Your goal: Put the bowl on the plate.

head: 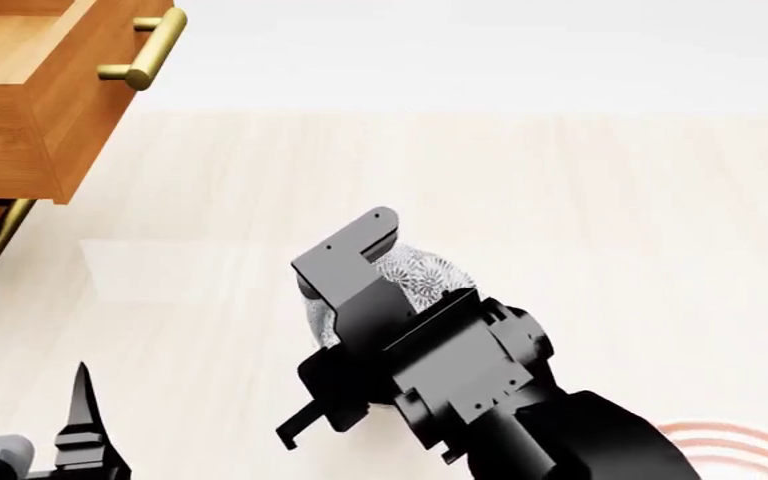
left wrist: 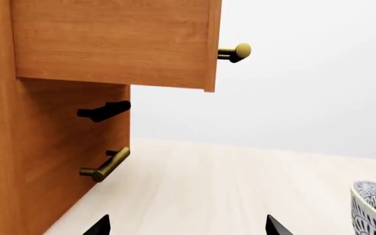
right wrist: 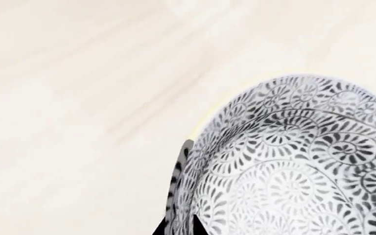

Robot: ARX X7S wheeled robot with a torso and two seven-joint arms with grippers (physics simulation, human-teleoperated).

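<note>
Right hand (head: 357, 330) clamped on the bowl's (head: 418, 275) rim, and the plate (head: 744, 445) waits off to its right, near edge of the worktop (head: 598, 200).

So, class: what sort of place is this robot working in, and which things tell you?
Probably a simulated kitchen or dining counter: a wooden drawer unit with brass handles, a patterned bowl and a red-ringed plate on a pale wood surface.

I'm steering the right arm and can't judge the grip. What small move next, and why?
Probably keep the right gripper closed on the bowl rim and carry the bowl toward the plate: its fingers seem to straddle the wall at the bowl's near edge, and the plate waits beside the arm.
</note>
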